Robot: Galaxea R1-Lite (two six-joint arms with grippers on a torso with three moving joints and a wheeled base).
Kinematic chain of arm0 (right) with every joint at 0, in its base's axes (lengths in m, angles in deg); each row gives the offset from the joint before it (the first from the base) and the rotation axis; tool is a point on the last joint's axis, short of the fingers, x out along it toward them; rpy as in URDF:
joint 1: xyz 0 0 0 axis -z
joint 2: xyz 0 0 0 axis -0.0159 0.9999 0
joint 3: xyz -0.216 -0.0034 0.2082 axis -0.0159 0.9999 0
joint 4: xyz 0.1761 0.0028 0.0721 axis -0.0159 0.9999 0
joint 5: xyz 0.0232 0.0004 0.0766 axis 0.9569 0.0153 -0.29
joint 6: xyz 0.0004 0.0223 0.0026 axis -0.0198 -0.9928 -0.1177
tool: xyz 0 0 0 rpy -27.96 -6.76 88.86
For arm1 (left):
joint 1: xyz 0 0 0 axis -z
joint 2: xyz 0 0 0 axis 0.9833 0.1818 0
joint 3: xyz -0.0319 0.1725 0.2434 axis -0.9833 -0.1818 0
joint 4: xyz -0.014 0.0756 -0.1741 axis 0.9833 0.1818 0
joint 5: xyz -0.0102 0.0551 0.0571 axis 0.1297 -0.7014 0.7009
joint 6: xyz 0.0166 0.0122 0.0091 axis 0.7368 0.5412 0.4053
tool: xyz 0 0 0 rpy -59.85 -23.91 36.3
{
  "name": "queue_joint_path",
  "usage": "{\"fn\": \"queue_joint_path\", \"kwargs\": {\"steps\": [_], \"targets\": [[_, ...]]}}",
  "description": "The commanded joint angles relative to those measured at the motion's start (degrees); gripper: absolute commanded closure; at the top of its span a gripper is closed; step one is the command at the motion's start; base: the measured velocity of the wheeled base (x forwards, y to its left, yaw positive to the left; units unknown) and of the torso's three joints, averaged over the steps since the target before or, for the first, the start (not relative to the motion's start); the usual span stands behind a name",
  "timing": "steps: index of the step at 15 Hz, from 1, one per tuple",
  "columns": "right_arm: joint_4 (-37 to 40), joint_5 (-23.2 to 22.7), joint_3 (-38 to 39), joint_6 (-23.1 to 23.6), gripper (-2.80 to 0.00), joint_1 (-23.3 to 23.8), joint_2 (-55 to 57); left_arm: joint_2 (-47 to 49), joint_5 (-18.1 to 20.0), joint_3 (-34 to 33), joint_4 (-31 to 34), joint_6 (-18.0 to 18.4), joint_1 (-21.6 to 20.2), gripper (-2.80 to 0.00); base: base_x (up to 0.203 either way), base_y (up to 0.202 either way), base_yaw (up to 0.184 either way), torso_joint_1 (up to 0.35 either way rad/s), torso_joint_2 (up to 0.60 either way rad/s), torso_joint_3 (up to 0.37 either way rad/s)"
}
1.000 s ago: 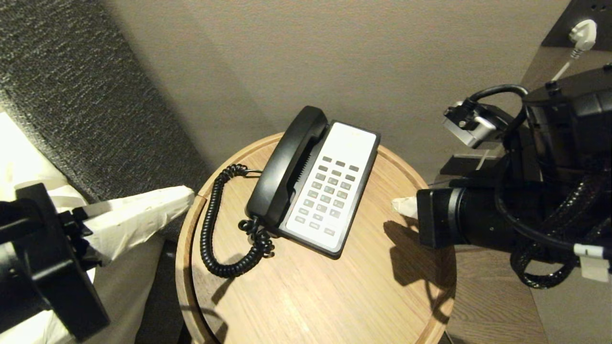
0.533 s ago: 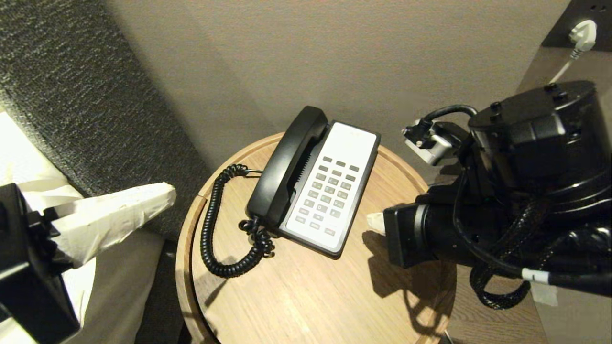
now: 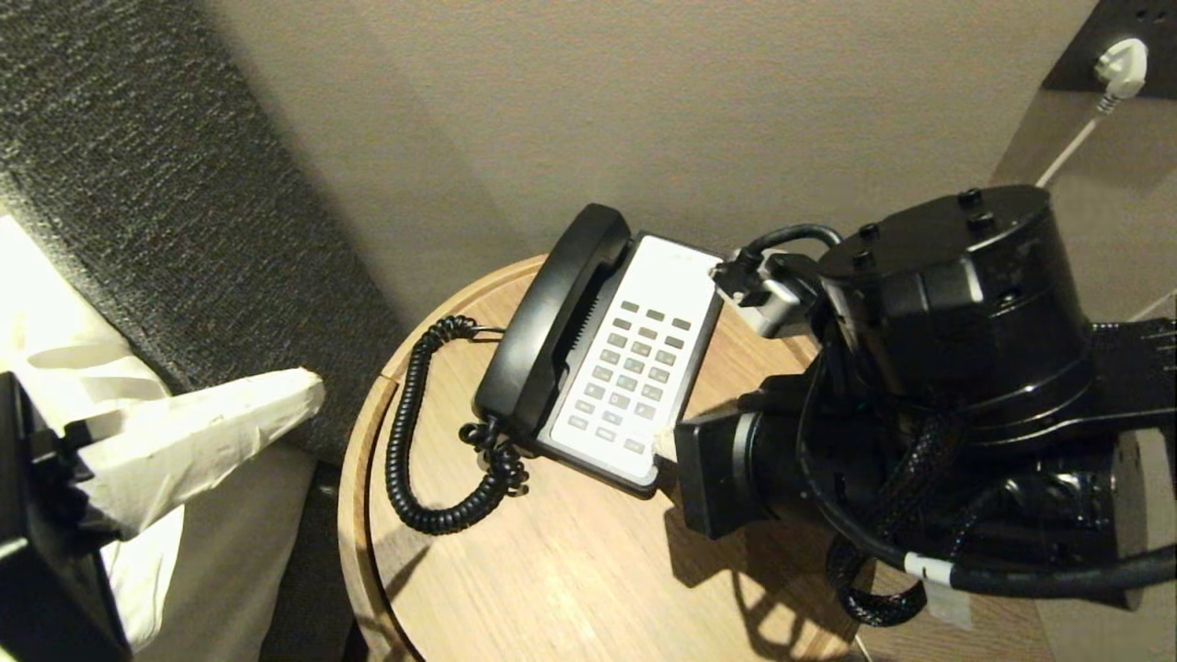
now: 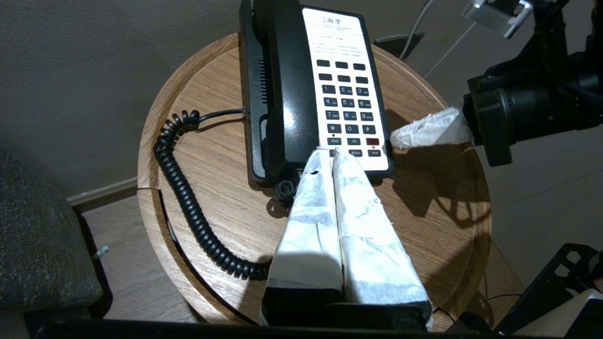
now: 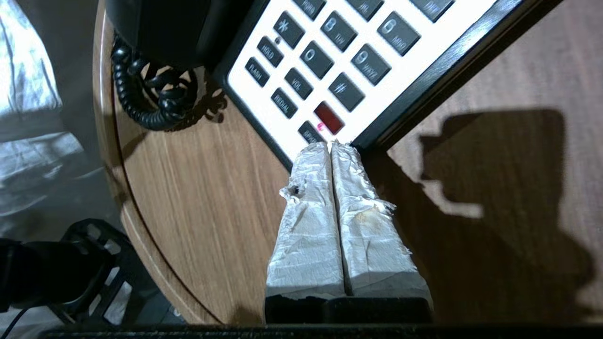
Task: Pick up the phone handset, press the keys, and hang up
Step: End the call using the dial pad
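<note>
Handset sits on the cradle, so pickup isn't done. Right tool, pinched shut and empty, hovers at the keypad corner; left tool shut, empty, needs opening.

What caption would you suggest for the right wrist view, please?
Shut right hand poised at the near corner of the phone's keypad, the handset in its cradle on the round wooden table.
</note>
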Motion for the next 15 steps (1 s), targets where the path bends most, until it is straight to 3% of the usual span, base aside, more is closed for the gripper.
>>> {"fn": "queue_joint_path", "kwargs": {"steps": [1, 15], "targets": [[0.0, 0.0, -0.2, -0.2, 0.00, -0.3, 0.7, -0.4, -0.1, -0.3, 0.0, 0.0, 0.0, 0.00, 0.000, 0.000, 0.000, 0.000, 0.00, 0.000], [-0.2, -0.1, -1.9, -0.6, 0.00, -0.7, 3.6, -1.5, -0.1, -2.3, 0.0, 0.0, 0.1, 0.00, 0.000, 0.000, 0.000, 0.000, 0.00, 0.000]]}}
